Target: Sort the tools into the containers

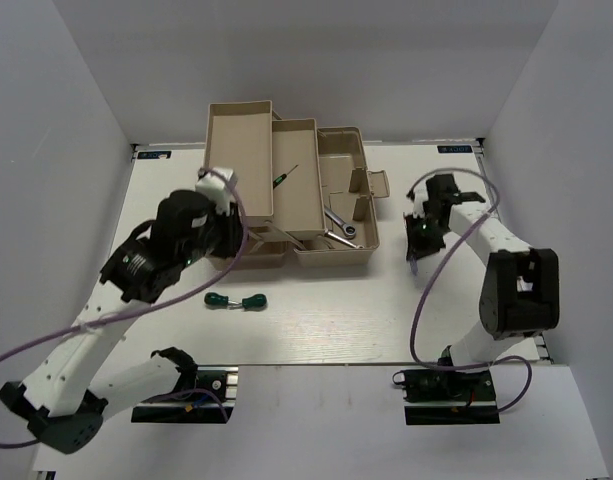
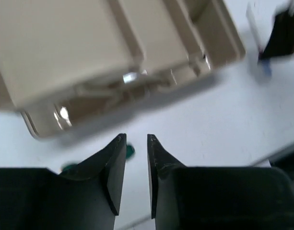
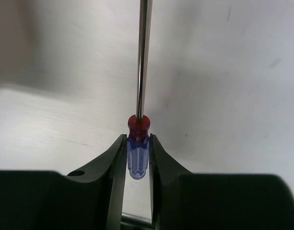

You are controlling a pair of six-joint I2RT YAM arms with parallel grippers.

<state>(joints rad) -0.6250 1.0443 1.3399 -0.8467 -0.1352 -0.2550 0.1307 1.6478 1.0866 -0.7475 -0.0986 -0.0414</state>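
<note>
The beige toolbox (image 1: 316, 250) stands open at mid-table with its trays folded out. A slim screwdriver (image 1: 286, 176) lies in the middle tray (image 1: 304, 205). A silver wrench (image 1: 341, 226) lies in the base compartment. Two stubby green-handled screwdrivers (image 1: 236, 300) lie on the table in front of the box. My left gripper (image 1: 229, 240) hovers at the box's front left corner. In the left wrist view it (image 2: 136, 138) is narrowly open and empty, with a green handle (image 2: 129, 151) just beyond it. My right gripper (image 3: 137, 139) is shut on the red/blue-handled screwdriver (image 3: 137, 127), right of the box (image 1: 417, 243).
The far left tray (image 1: 241, 150) holds nothing that I can see. White walls close in the table on the left, back and right. The toolbox front (image 2: 218, 52) fills the top of the left wrist view. Purple cables loop off both arms.
</note>
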